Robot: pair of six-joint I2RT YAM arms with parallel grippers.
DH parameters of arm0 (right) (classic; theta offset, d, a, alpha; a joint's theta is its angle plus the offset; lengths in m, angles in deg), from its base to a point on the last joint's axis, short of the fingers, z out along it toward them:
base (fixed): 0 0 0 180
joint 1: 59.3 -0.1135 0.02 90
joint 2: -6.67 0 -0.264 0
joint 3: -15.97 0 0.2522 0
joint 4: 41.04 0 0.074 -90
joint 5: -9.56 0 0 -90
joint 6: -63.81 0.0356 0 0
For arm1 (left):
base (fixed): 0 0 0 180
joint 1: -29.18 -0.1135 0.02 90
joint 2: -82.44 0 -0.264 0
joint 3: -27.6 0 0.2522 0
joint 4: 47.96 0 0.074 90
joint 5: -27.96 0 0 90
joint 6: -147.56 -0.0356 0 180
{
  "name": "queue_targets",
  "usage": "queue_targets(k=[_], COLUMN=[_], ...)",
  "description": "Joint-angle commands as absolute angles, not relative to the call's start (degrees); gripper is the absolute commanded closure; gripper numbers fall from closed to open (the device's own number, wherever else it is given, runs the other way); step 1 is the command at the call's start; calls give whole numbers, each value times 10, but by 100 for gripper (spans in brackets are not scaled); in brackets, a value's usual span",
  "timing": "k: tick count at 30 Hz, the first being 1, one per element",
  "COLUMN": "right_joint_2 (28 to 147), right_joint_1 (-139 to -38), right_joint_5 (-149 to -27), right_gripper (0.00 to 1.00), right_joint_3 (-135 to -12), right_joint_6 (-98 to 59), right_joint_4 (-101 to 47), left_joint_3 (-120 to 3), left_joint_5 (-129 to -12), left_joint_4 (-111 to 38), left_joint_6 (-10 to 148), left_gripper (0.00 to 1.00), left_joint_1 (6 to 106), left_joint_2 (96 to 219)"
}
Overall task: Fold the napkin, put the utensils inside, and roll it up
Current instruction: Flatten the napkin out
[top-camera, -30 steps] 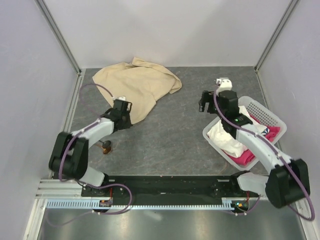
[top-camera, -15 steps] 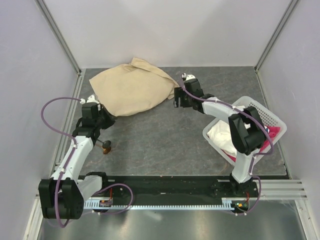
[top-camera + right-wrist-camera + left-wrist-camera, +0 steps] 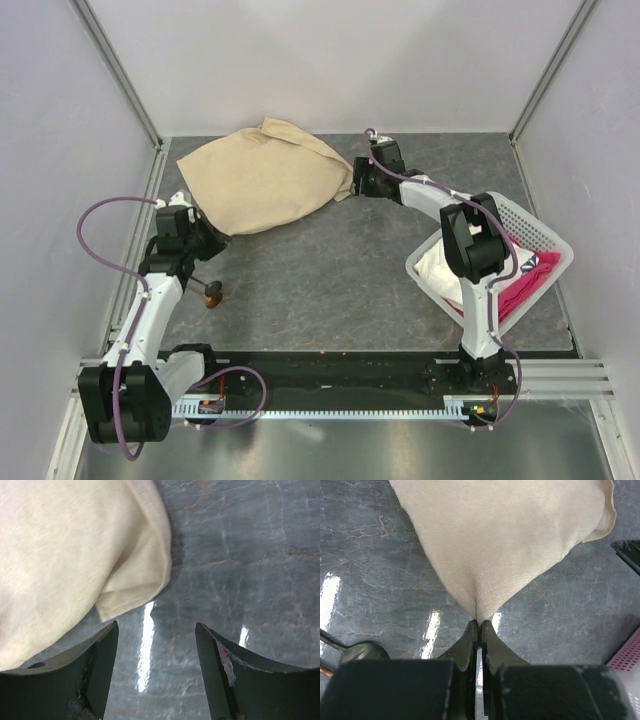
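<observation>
- The worktop (image 3: pixel 330 270) carries everything. Both arms reach out across it toward the cloth, one at each end.
- The napkin (image 3: pixel 265 180) lies bunched and partly doubled over, not flat. It stretches from the left gripper (image 3: pixel 208 232) away to the right gripper (image 3: pixel 356 183), so its long axis runs roughly from one gripper to the other.
- The basket (image 3: pixel 545 235), with white and pink cloths in it, sits behind the right gripper beside that arm's elbow, well apart from the napkin.
- The left gripper (image 3: pixel 479 625) is clamped tight on one corner of the napkin (image 3: pixel 505 540). The cloth fans out straight ahead of its tips, pulled to a point at the pinch.
- The right gripper (image 3: pixel 155 626) has its jaws standing wide apart with nothing between them, only bare worktop in the gap.
- In the right wrist view, the nearest folded corner of the napkin (image 3: pixel 65 565) lies just ahead of the jaws and off toward the left-hand one. It partly overlaps that jaw's line rather than sitting in the gap.
- In my judgement the coming grasp turns on that offset. The right gripper is the nearer one to this free corner, and it would need to shift toward the cloth and a little forward before pinching.
- The two utensils lie behind the left gripper, near that arm's forearm and apart from the napkin.
</observation>
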State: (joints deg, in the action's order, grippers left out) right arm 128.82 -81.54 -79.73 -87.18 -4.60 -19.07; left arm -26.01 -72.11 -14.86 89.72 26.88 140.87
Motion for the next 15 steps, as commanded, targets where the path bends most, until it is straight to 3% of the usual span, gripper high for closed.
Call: queue_targets(k=[1,6,11,14,15], right_joint_2=[1335,1367,1400,1418,1423], right_joint_1=[-800,-796,-791,-786,-784], right_joint_5=[-838,-850,-870,-892,-898], right_gripper=[29,34,46,77,96], right_joint_3=[-920,-955,-983,-1011,-1018], right_joint_6=[-27,-25,-18,-19,-19], right_joint_4=[-195,-198,-196,-193,-188], left_joint_3=[-287,-291,-304,-318,-321], left_joint_5=[-743,-755,-770,-760,-756], left_joint_4=[-137,-138,-123,-107,-99], left_joint_6=[879,874,854,835,829], left_gripper=[98,98,98,98,98], left_joint_1=[263,261,259,257,252], left_joint_2=[1406,1417,1428,1424,1422])
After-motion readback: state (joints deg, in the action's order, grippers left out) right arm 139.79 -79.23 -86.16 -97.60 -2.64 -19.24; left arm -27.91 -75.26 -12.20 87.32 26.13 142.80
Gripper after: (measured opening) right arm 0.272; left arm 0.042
